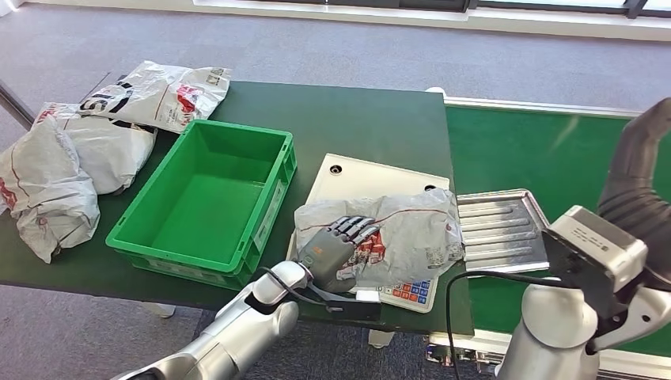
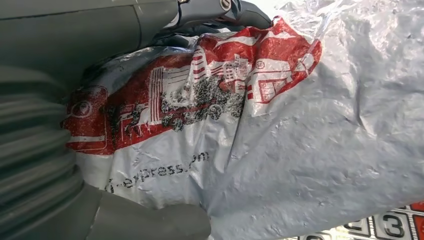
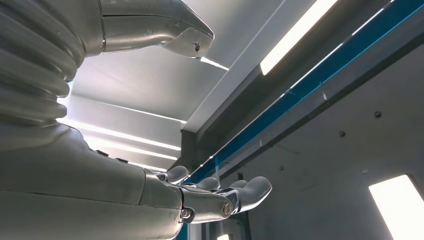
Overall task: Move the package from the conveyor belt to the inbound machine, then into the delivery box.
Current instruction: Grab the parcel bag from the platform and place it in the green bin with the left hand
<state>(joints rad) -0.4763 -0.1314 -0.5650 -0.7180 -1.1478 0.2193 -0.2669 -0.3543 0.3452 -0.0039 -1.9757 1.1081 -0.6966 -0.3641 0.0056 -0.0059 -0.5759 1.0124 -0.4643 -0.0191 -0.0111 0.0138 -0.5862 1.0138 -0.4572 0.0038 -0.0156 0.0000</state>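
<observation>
A crumpled grey package (image 1: 403,229) with red print lies on the white inbound machine (image 1: 356,174), a flat scale with a keypad (image 1: 411,291) at its near edge. My left hand (image 1: 336,245) grips the package's near left end, fingers over the top. In the left wrist view the package (image 2: 280,140) sits between the dark fingers (image 2: 220,10) and the thick thumb (image 2: 150,220). The green delivery box (image 1: 273,194) stands empty just left of the machine. My right hand (image 3: 210,195) is raised toward the ceiling, fingers apart, holding nothing.
The green conveyor belt (image 1: 538,150) runs along the right, with a ribbed metal plate (image 1: 498,229) between it and the machine. Three more grey packages (image 1: 158,95) (image 1: 111,146) (image 1: 47,186) lie at the dark green table's far left. My right forearm (image 1: 585,269) stands over the belt's near edge.
</observation>
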